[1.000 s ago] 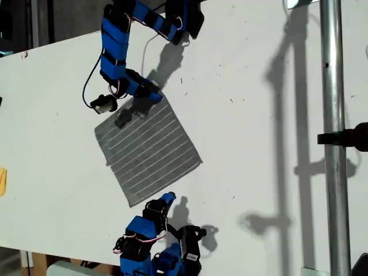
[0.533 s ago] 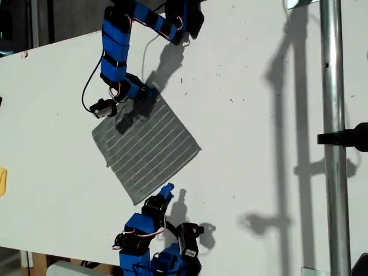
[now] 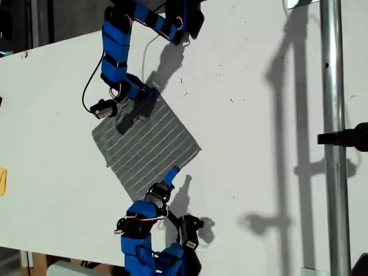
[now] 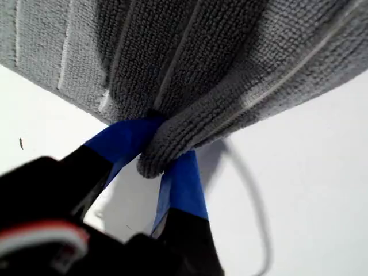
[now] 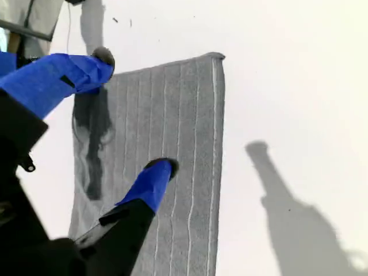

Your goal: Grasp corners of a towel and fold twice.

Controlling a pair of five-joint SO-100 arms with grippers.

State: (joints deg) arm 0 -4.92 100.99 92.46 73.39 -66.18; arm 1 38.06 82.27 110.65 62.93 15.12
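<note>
While my first gripper (image 4: 155,167) has its blue jaws pinched shut on one bunched corner (image 4: 152,161) of the grey striped towel (image 3: 146,144), the hold looks thin: only the rolled tip of the cloth sits between the jaws, so I judge a quick pull could drag it free and drop that corner back on the white table (image 3: 259,115). The towel lies spread as a diamond near the middle of the table in the exterior view, and the held corner is the one nearer that view's top, under the upper arm. My second gripper (image 5: 129,115) hangs spread wide over the towel's edge nearer the exterior view's bottom, with nothing between its jaws; one blue finger (image 5: 152,184) is over the striped cloth and the other is off beyond the edge. The risk there is closing on mid-edge fabric and not on a corner, which would give a skewed fold. Uneven lifting by the two arms could also twist the towel or slide it across the smooth surface.
</note>
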